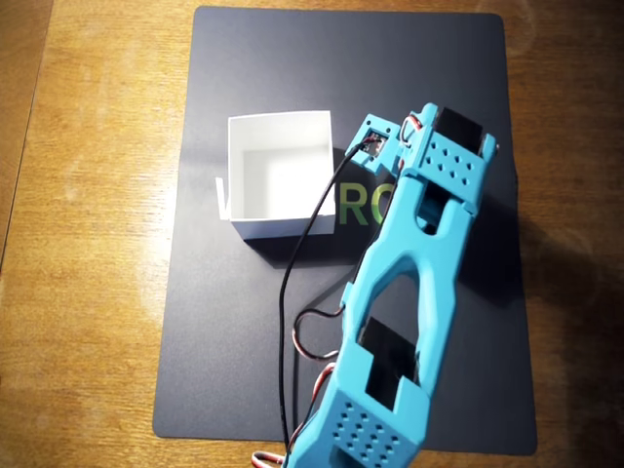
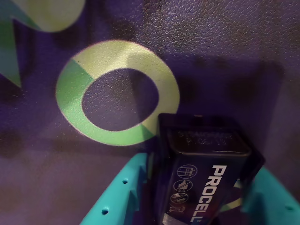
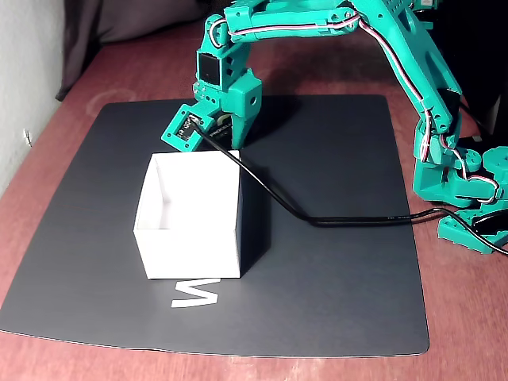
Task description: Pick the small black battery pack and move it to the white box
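The small black battery pack (image 2: 206,164), marked PROCELL, stands between my two teal fingers (image 2: 119,197) in the wrist view. My gripper (image 2: 201,165) is shut on it, close over the dark mat (image 2: 234,61). In the overhead view the arm hides the gripper (image 1: 409,185) and the battery; the gripper is just right of the white box (image 1: 283,229). In the fixed view the gripper (image 3: 230,135) is low behind the open, empty white box (image 3: 190,230). The battery shows there.
The black mat (image 1: 244,370) lies on a wooden table (image 1: 88,244). A black cable (image 3: 317,221) runs from the wrist camera (image 3: 184,127) across the mat beside the box. Green letters (image 1: 361,205) are printed under the gripper. The arm base (image 3: 468,190) stands at the right.
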You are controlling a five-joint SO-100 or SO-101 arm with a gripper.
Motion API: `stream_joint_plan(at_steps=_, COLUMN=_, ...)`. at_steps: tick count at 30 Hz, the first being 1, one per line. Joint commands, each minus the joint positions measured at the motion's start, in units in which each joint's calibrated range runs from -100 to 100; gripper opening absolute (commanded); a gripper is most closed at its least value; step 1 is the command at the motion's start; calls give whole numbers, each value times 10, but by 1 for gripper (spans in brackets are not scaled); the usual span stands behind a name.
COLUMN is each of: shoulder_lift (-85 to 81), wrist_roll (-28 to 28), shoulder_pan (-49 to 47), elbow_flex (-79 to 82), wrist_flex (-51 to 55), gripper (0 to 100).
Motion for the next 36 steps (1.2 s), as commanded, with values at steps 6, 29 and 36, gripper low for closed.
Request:
stream_joint_plan(at_steps=6, shoulder_lift=0, wrist_roll=-2, shoulder_pan=27, elbow_flex=5, wrist_flex=6, gripper=17)
stream_joint_plan(at_steps=29, shoulder_lift=1, wrist_roll=-1, shoulder_pan=50, elbow_flex=30, wrist_flex=6, gripper=11)
stream_joint_plan(at_steps=36, shoulder_lift=1, wrist_roll=0, shoulder_pan=66, elbow_flex=31, wrist_flex=6, gripper=9)
